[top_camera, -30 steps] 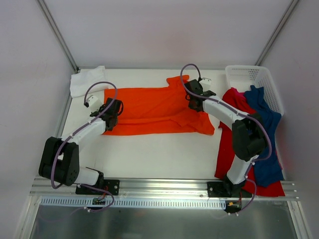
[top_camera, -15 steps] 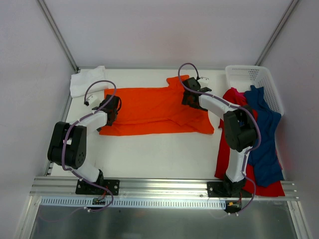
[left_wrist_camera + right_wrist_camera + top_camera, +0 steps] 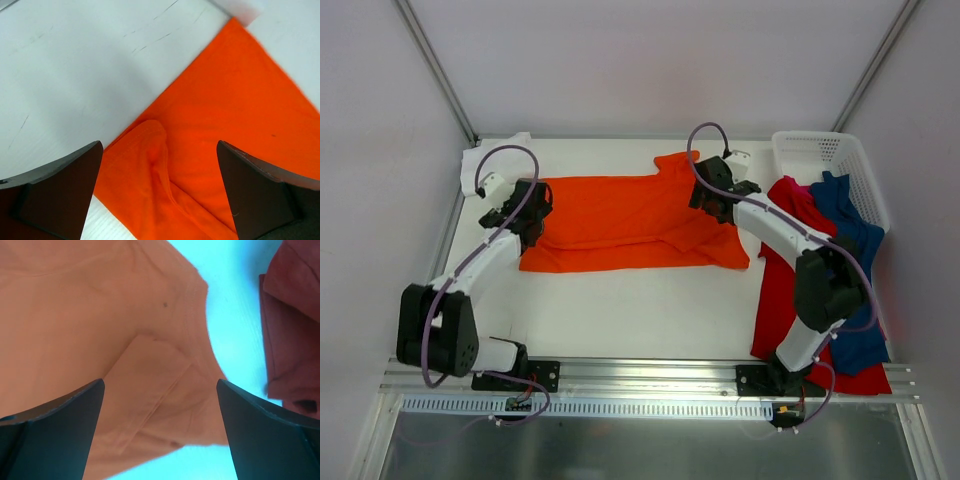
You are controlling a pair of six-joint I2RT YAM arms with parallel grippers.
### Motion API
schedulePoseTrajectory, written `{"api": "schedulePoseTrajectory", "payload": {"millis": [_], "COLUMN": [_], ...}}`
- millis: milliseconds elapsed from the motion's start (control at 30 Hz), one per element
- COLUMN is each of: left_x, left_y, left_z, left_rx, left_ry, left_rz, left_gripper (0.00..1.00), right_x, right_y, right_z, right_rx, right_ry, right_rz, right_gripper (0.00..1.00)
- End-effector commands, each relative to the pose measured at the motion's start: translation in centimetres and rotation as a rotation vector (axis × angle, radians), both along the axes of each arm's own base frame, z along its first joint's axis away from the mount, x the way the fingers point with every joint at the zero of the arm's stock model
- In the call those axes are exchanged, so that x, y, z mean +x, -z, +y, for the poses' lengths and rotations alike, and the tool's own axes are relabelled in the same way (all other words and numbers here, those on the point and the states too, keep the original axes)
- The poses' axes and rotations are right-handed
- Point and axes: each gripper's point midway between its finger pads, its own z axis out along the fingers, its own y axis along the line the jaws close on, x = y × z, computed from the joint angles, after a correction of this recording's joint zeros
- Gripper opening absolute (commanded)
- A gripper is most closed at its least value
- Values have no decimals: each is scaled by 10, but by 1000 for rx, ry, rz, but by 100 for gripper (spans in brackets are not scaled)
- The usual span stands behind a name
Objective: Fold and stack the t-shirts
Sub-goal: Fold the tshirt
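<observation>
The bright orange t-shirt [image 3: 620, 222] lies spread flat across the middle of the table. My left gripper [image 3: 531, 206] hovers over its left edge, open, with only a folded orange hem [image 3: 160, 165] showing between the dark fingers [image 3: 55, 195]. Above the shirt's right sleeve, my right gripper [image 3: 712, 200] is also open and holds nothing; the cloth [image 3: 150, 365] lies beneath it. A white t-shirt [image 3: 480, 160] sits folded at the far left corner. The red t-shirt [image 3: 778, 295] and the dark blue t-shirt [image 3: 855, 275] lie crumpled together on the right.
A white perforated basket [image 3: 820, 155] stands at the far right corner, with the red and blue cloth draped at its near side. The red shirt's edge [image 3: 295, 340] lies close to the right of my right gripper. Grey walls enclose the table.
Both grippers have gone from shut to open and let go of the orange shirt, which now lies flat. The left gripper has risen a little and moved slightly farther back; the right gripper has shifted slightly.
</observation>
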Motion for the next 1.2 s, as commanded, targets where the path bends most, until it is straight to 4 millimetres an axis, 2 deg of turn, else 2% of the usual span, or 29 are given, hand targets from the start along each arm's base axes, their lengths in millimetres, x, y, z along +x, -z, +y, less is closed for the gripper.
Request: {"api": "schedulePoseTrajectory", "payload": {"millis": [0,33,67,100,133,200,300,333,400,433,533,567,700,967,1100,1167], "left_x": [-15,-20,-28,-33,-41,-55,-67,-74,-80,-83,-91,-92,-98,-100,-100,-100], "left_y": [-28,-28,-20,-26,-19,-15,-19,-11,-12,-7,-1,0,9,15,18,21], "left_z": [0,-2,-3,-4,-4,-4,-7,-7,-8,-8,-8,-8,-8,-5,-5,-4], "left_rx": [-33,-41,-51,-58,-58,-66,-82,-82,-88,-88,-82,-79,-82,-73,-73,-73], "left_ry": [48,59,74,88,97,120,155,162,180,185,205,210,214,202,194,189], "left_rz": [-82,-87,-71,-95,-81,-89,-123,-110,-127,-119,-112,-113,-99,-79,-68,-59], "left_gripper": [98,98,98,97,97,97,97,97,97,97,97,97,97,97,97,97], "right_x": [-18,-23,-31,-36,-40,-50,-60,-58,-58,-57,-53,-52,-46,-45,-49,-52], "right_y": [-39,-36,-29,-28,-26,-18,-2,4,15,26,38,46,54,58,60,55], "right_z": [22,26,29,35,43,56,71,80,95,99,112,113,117,109,103,99], "right_rx": [113,133,151,180,204,248,313,337,394,398,435,435,424,391,373,370], "right_ry": [-52,-66,-65,-80,-90,-124,-141,-154,-181,-187,-210,-210,-207,-177,-164,-155], "right_rz": [-102,-94,-76,-70,-67,-49,-18,-17,4,25,31,43,52,47,53,53], "right_gripper": [99,99,100,100,99,92,91,89,88,88,85,84,81,77,72,72]}}
